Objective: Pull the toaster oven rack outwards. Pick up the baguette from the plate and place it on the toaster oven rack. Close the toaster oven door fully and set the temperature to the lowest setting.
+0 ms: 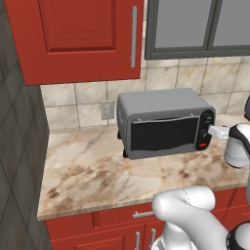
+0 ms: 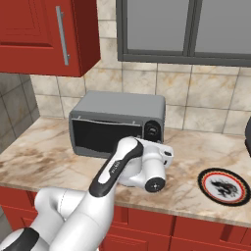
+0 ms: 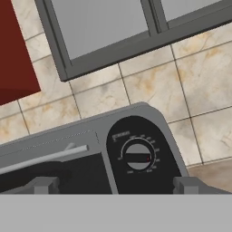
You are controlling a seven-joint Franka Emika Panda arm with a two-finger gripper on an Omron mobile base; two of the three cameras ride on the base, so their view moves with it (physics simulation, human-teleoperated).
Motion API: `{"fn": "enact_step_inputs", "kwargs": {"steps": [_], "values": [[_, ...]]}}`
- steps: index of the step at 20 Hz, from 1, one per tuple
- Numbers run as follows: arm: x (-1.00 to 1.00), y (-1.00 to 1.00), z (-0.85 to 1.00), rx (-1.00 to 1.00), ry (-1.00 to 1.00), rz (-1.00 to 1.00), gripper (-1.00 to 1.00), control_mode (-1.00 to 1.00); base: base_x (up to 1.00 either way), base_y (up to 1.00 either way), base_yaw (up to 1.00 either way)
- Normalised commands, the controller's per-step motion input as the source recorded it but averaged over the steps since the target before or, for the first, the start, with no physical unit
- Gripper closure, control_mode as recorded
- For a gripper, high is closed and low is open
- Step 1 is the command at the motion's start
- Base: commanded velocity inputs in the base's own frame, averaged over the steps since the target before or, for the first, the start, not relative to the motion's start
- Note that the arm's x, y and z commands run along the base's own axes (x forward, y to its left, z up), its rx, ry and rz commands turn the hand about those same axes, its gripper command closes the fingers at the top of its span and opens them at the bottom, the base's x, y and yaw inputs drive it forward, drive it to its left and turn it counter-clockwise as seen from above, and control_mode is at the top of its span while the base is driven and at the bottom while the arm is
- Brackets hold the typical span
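Toaster oven [image 1: 163, 122] sits on the marble counter [image 1: 97, 171] back near the tiled wall [image 1: 83, 100], under the red cabinet [image 1: 78, 34] and the left part of the window [image 1: 200, 24], with its dark glass door [image 1: 163, 133] shut flat against the front. The black control strip is on its right end, and that's right where the arm has parked itself: the gripper [image 3: 115, 185] is up close to the knobs, fingers [image 3: 45, 185] spread wide with nothing between them. From the hand view the top knob [image 3: 138, 155] sits a bit above the midpoint between the two tips, so the pincer is pretty much straddling the control side of the oven, one tip over the door glass and the other past the oven's right edge. Whether a tip actually touches the panel is hard to say. In the left base view the red light [image 1: 202, 144] glows low on the strip. Off to the right on the counter is a round plate [image 2: 224, 186] with a red rim, well apart from the oven.
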Motion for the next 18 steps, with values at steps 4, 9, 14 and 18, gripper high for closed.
{"fn": "enact_step_inputs", "kwargs": {"steps": [4, 9, 14, 18], "values": [[0.00, 0.00, 0.00, 0.00, -0.04, 0.00, -1.00, -1.00, 0.00, 0.00, 0.00], [0.00, 0.00, 0.00, 0.00, -0.05, 0.00, -1.00, -1.00, 0.00, 0.00, 0.00], [0.00, 0.00, 0.00, 0.00, -0.07, 0.00, -1.00, -1.00, 0.00, 0.00, 0.00], [0.00, 0.00, 0.00, 0.00, -0.06, 0.00, -1.00, -1.00, 0.00, 0.00, 0.00]]}}
